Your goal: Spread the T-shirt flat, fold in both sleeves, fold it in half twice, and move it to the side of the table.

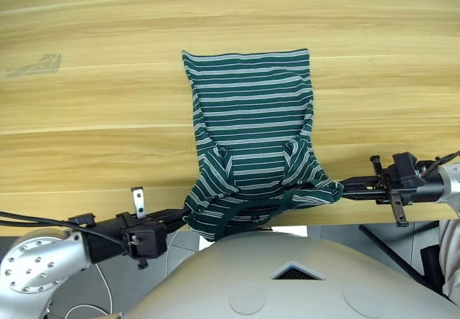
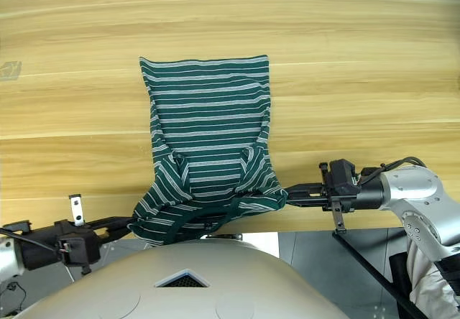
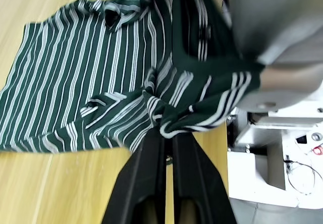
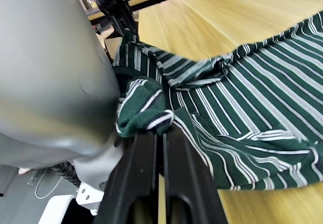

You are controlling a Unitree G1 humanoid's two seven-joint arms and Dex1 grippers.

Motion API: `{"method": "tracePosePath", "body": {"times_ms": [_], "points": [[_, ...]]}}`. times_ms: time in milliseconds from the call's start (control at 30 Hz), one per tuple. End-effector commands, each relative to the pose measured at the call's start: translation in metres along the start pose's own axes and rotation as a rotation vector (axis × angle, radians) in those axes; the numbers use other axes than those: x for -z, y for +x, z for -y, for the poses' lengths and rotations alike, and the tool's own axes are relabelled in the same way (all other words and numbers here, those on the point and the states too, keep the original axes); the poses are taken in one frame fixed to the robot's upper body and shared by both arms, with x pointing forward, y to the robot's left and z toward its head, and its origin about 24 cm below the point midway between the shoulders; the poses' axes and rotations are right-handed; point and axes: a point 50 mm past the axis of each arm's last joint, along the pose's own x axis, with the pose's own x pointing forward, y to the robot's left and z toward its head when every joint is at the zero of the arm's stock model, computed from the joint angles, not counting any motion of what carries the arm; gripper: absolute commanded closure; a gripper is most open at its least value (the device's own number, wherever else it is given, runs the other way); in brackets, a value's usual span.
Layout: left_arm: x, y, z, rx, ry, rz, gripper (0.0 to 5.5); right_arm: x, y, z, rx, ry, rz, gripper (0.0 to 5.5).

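I see T-shirt (image 1: 251, 118), green with white stripes, mid-desk (image 1: 86, 118), long axis 12 to 6 o'clock, sleeves folded in. 12 o'clock part flat; 6 o'clock end bunched at desk edge. Left hand (image 1: 187, 213) pinches shirt's 7 o'clock corner, right hand (image 1: 339, 187) its 4 o'clock corner, both clamped narrow on fabric.

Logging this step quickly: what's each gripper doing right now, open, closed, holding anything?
Left gripper: closed, pinching the T-shirt at its near left corner.
Right gripper: closed, pinching the T-shirt at its near right corner.
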Motion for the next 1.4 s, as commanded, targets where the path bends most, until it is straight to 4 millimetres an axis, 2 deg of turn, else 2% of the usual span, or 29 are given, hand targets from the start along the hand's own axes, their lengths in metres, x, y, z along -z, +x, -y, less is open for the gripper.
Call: {"method": "tracePosePath", "body": {"times_ms": [33, 267, 433, 533, 633, 767, 867, 1000, 1067, 1167, 1400], "points": [[0.009, -0.011, 0.001, 0.005, -0.048, -0.058, 5.50, -0.009, -0.003, -0.010, -0.044, 0.024, -0.006, 5.50], [0.007, -0.027, -0.001, 0.001, -0.100, -0.041, 5.50, -0.026, -0.010, -0.023, -0.068, 0.033, 0.050, 5.50], [-0.003, -0.036, -0.016, 0.003, -0.112, 0.037, 5.50, -0.024, -0.010, -0.022, -0.059, 0.015, 0.004, 5.50], [-0.006, -0.032, -0.036, 0.015, -0.072, 0.057, 5.50, -0.023, -0.011, -0.002, 0.031, -0.087, -0.040, 5.50], [-0.012, -0.016, -0.066, -0.044, -0.026, 0.125, 5.50, -0.023, -0.012, 0.025, 0.149, -0.190, -0.060, 5.50], [0.005, 0.010, -0.118, -0.268, 0.016, 0.060, 5.50, -0.034, -0.011, 0.078, 0.375, -0.356, -0.061, 5.50], [0.012, 0.034, -0.140, -0.353, -0.023, 0.057, 5.50, -0.040, -0.009, 0.110, 0.481, -0.406, -0.057, 5.50], [0.021, 0.063, -0.169, -0.488, -0.061, 0.052, 5.50, -0.037, -0.011, 0.137, 0.568, -0.431, -0.079, 5.50], [0.024, 0.075, -0.178, -0.543, -0.070, 0.051, 5.50, -0.038, -0.013, 0.150, 0.612, -0.439, -0.077, 5.50], [0.027, 0.090, -0.182, -0.549, -0.080, 0.054, 5.50, -0.036, -0.009, 0.162, 0.627, -0.433, -0.086, 5.50], [0.030, 0.104, -0.192, -0.585, -0.118, 0.085, 5.50, -0.029, 0.006, 0.174, 0.627, -0.412, -0.062, 5.50]]}}
